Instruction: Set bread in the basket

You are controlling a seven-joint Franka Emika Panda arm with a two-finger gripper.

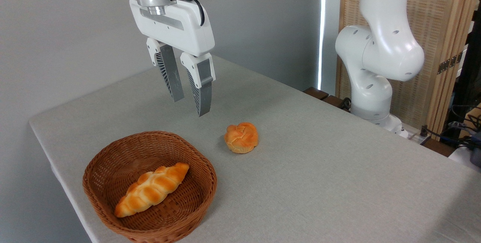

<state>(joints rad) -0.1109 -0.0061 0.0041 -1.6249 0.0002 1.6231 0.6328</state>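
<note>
Above table [338, 167]: hand [191, 105] released, empty | bread [241, 137] beside basket [204, 194] | loaf [152, 188] inside

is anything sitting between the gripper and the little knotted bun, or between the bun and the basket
Nothing visible. The gripper hangs open above bare table, up-left of the bun. Bare cloth separates the bun from the basket; a braided loaf already lies inside.
</note>
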